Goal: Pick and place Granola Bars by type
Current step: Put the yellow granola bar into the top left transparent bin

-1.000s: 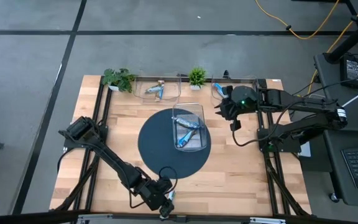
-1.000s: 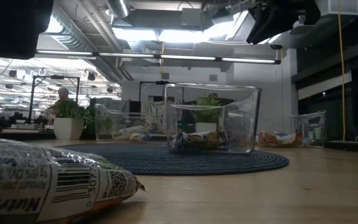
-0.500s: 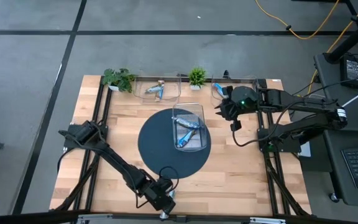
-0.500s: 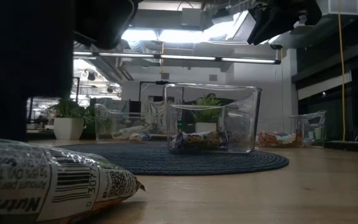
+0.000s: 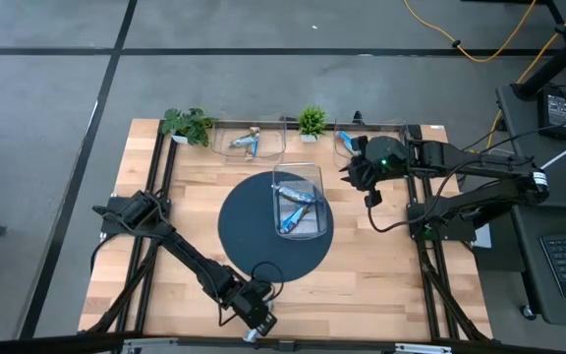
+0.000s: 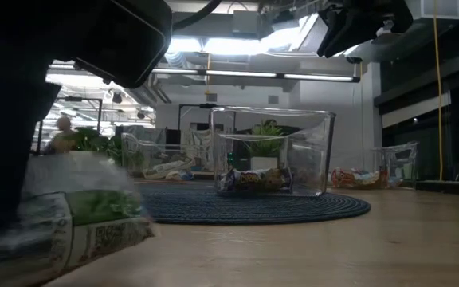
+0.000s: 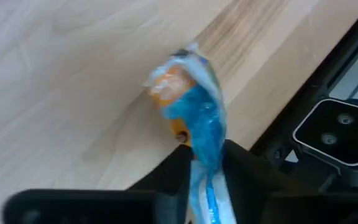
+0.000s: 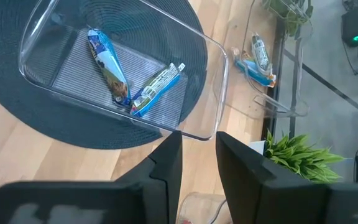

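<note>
At the table's near edge my left gripper is shut on a blue granola bar with an orange end. The low view shows this bar blurred and tilted at the left. My right gripper hovers above the back right, a narrow gap between its fingers and nothing in it. Two blue bars lie in the clear bin on the round dark mat. More bars lie in two clear bins at the far edge, one to the left and one to the right. My left gripper pinches the blue bar's wrapper between its two fingers, at the part nearest the wrist. The bar runs forward along the fingers, and its crumpled orange end sticks out past the fingertips over the wood. Whether it still rests on the table I cannot tell.
Two small potted plants stand along the far edge. The black table frame with a small camera block runs right beside the held bar. Bare wood lies left and right of the mat.
My left gripper has come down at the near edge and shut on the blue bar. The bar, which lay flat, has shifted toward the gripper and tipped.
</note>
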{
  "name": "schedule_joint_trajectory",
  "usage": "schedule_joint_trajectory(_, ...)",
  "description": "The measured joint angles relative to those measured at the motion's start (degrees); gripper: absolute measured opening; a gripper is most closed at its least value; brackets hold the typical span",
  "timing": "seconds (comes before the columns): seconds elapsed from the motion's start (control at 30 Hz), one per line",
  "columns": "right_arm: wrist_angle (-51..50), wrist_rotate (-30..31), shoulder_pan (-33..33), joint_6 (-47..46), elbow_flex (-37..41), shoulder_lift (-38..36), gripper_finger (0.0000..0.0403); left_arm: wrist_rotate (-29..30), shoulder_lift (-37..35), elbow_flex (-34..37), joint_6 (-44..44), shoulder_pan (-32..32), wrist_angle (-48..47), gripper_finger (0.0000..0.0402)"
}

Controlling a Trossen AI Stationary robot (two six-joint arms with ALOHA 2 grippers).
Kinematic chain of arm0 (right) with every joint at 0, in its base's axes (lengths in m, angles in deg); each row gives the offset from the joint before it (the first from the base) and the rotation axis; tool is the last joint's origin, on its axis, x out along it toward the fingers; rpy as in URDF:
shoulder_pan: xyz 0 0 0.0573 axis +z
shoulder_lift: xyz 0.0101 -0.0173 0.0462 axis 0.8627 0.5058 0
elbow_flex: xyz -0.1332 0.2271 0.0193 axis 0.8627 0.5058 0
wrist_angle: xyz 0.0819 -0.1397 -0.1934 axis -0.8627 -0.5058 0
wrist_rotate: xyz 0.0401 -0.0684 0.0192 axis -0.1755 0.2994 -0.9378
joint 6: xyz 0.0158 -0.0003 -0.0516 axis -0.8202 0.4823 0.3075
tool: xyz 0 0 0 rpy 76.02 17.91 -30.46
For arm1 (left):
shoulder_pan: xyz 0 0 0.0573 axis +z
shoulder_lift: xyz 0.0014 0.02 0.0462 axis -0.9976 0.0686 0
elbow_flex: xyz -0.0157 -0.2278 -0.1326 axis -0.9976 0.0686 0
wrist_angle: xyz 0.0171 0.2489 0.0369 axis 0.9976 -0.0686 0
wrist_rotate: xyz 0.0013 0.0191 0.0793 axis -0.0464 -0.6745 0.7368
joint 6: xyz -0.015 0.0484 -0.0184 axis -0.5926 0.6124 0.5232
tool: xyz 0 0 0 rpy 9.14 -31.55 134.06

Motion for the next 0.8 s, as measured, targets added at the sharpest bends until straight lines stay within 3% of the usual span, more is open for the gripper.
schedule_joint_trajectory(0.23,0.0,0.0,0.0,0.0,0.0,0.0,0.01,-0.1,0.0,0.0,0.6,0.4,1.8,0.0006)
schedule_joint_trajectory(0.57,0.0,0.0,0.0,0.0,0.0,0.0,0.01,0.1,-1.6,0.0,4.2,1.5,3.5,0.0001)
schedule_joint_trajectory(0.8,0.0,0.0,0.0,-0.1,0.0,0.0,0.01,1.6,-6.5,0.0,10.6,4.2,-2.2,0.0001)
